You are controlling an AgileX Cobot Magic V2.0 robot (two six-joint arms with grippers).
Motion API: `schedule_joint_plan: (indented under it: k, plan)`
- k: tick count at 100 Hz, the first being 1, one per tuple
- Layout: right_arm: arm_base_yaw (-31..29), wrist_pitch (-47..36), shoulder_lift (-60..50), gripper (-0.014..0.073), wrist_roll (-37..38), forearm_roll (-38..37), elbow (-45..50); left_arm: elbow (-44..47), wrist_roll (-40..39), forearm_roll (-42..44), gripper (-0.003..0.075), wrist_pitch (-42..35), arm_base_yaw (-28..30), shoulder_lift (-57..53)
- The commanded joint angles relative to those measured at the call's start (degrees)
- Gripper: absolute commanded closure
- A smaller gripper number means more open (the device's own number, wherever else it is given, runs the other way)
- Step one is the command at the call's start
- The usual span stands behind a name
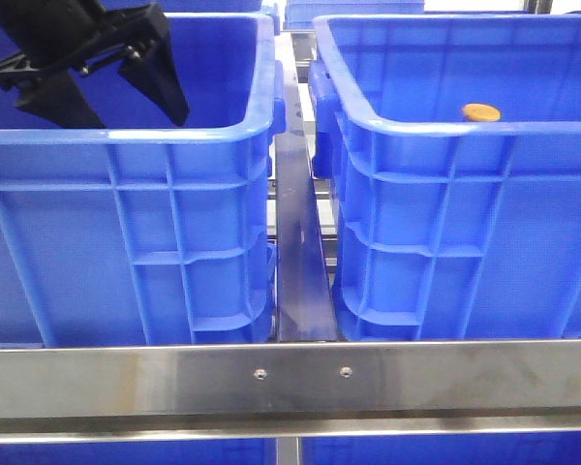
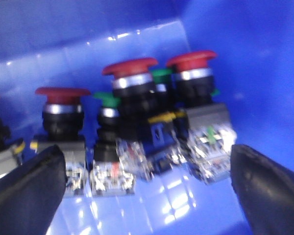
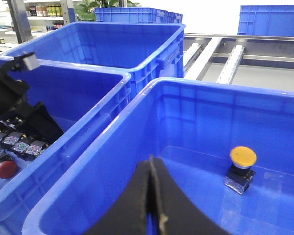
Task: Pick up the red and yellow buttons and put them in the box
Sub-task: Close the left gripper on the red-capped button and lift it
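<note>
Several red-capped buttons [image 2: 130, 68] stand among green-capped ones [image 2: 108, 99] on the floor of the left blue crate [image 1: 126, 194]. My left gripper [image 2: 147, 196] hangs open just in front of them, its fingers [image 2: 24, 191] wide apart and holding nothing. In the front view the left gripper [image 1: 136, 114] sits inside the crate's far left part. A yellow button [image 3: 242, 157] stands alone in the right blue box [image 3: 137, 147], also visible as the yellow button [image 1: 481, 112]. My right gripper [image 3: 152, 166] is shut and empty over that box's near wall.
A steel rail [image 1: 300, 242] runs between the two crates, and a steel crossbar [image 1: 290, 378] spans the front. A third blue crate [image 3: 117, 44] stands behind the left one. Roller conveyor rails [image 3: 225, 58] lie beyond. The left arm [image 3: 14, 103] reaches into the left crate.
</note>
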Motion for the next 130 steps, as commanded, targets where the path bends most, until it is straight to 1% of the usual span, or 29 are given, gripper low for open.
schedule_joint_plan:
  k: [1, 35, 73, 84, 92, 95, 108, 117, 124, 130]
  plan:
    - [-0.25, 1.04, -0.14, 0.0664, -0.53, 2.11, -1.31, -2.82, -0.70, -1.35, 0.0092, -0.80, -0.02, -1.06]
    - [-0.25, 1.04, -0.14, 0.0664, -0.53, 2.11, -1.31, -4.58, -0.70, -1.35, 0.0092, -0.99, -0.02, 4.45]
    - [-0.25, 1.04, -0.14, 0.0664, -0.53, 2.11, -1.31, -4.69, -0.70, -1.35, 0.0093, -2.62, -0.02, 5.09]
    - [-0.25, 1.04, -0.14, 0.0664, -0.53, 2.11, -1.31, -4.69, -0.70, -1.35, 0.0120, -3.03, -0.02, 5.09]
    - [-0.25, 1.04, -0.14, 0.0664, -0.53, 2.11, -1.31, -4.69, -0.70, -1.35, 0.0188, -3.03, -0.02, 5.09]
    - [-0.25, 1.09, -0.14, 0.0664, -0.53, 2.11, -1.31, -4.69, -0.70, -1.35, 0.0228, -3.03, -0.02, 5.09]
    - [-0.25, 1.09, -0.14, 0.0664, -0.53, 2.11, -1.31, -4.69, -0.70, -1.53, 0.0500, -1.94, -0.02, 5.09]
    - [-0.25, 1.09, -0.14, 0.0664, -0.53, 2.11, -1.31, -4.69, -0.70, -1.76, 0.0655, -1.72, -0.02, 5.09]
    - [-0.25, 1.16, -0.14, 0.0664, -0.53, 2.11, -1.31, -4.69, -0.70, -1.87, 0.0738, -1.72, -0.02, 5.09]
    - [-0.25, 1.16, -0.14, 0.0664, -0.53, 2.11, -1.31, -4.69, -0.60, -1.98, 0.0740, -1.72, -0.02, 5.09]
